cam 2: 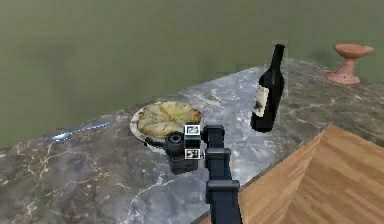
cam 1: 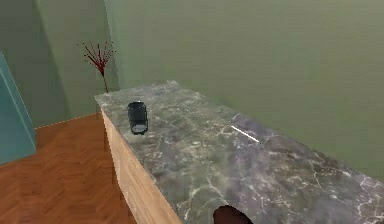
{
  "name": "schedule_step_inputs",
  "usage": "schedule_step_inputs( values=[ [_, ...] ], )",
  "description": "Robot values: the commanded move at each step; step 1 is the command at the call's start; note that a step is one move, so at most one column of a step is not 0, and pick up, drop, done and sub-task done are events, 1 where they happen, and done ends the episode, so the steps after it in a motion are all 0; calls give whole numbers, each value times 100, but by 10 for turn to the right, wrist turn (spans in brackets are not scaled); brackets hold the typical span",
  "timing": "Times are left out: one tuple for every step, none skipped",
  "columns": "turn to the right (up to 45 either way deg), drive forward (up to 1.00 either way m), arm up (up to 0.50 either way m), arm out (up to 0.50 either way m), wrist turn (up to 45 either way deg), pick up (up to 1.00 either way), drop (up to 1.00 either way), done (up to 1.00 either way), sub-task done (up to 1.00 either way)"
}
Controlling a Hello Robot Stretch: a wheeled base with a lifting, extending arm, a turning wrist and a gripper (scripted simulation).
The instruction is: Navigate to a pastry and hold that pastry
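Judging navigation done: hand (cam 2: 176, 146) sits right at the pastry (cam 2: 165, 118), a flat round one on a plate (cam 2: 134, 124) by the tabletop's (cam 2: 70, 180) wall-side edge, bottle (cam 2: 266, 90) well apart; can't tell whether hand holds anything, so the hold step reads as unconfirmed, lifting it clear is what's left.

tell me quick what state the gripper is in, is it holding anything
gripper: cannot tell whether it holds anything; its far end is at the round golden pastry, which lies on a grey plate on the grey marble counter
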Motion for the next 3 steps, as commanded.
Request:
schedule_step_inputs(
  values=[
    [0, 0, 0, 0, 0, 100, 0, 0, 0],
    [0, 0, 10, 0, 0, 0, 0, 0, 0],
    [0, 0, 0, 0, 0, 0, 0, 100, 0]
  ],
)
